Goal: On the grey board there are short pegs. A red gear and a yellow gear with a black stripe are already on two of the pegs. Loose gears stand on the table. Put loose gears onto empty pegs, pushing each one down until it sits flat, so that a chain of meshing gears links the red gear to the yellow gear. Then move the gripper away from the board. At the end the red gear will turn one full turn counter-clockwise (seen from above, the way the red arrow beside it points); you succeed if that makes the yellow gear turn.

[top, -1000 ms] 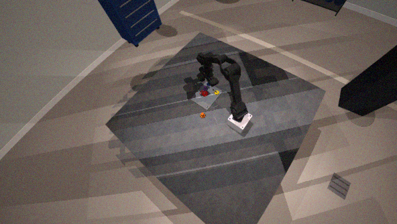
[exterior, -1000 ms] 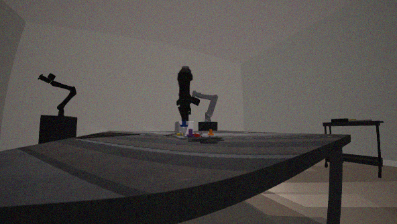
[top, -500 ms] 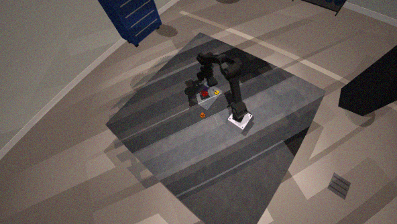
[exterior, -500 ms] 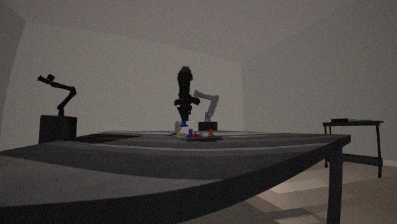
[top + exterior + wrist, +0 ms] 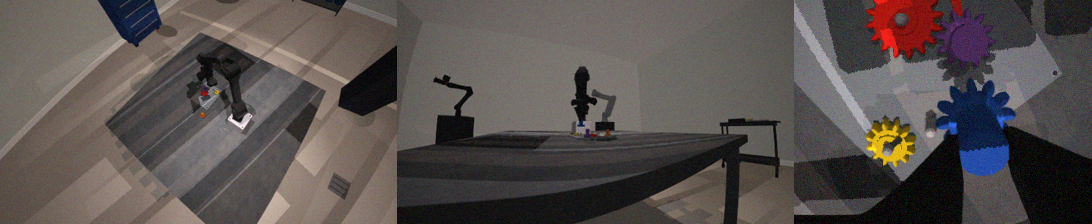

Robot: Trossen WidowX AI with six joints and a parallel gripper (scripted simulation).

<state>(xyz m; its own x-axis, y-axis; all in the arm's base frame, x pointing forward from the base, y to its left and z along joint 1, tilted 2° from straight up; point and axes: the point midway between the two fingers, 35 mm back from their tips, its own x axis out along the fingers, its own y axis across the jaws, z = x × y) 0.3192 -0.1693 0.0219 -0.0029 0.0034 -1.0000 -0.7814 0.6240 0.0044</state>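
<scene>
My gripper [image 5: 581, 121] [image 5: 980, 140] is shut on a blue gear [image 5: 581, 124] [image 5: 983, 162], held by its knob above the grey board [image 5: 207, 104] [image 5: 1031, 82]. The red gear [image 5: 203, 93] [image 5: 593, 135] [image 5: 916, 29] is on its peg. A purple gear [image 5: 205, 88] [image 5: 587, 133] [image 5: 967, 42] stands beside it, teeth at the red gear's teeth; its peg is hidden. The yellow gear [image 5: 216, 92] [image 5: 575, 135] [image 5: 897, 156] is on another peg. A bare peg [image 5: 930, 129] stands between the yellow and blue gears in the wrist view. Whether purple sits fully flat is unclear.
A loose orange gear [image 5: 202, 115] [image 5: 607, 132] stands on the table off the board, toward the lower side in the top view. The arm's white base plate [image 5: 245, 124] is to the right of the board there. Dark shadows cross the board.
</scene>
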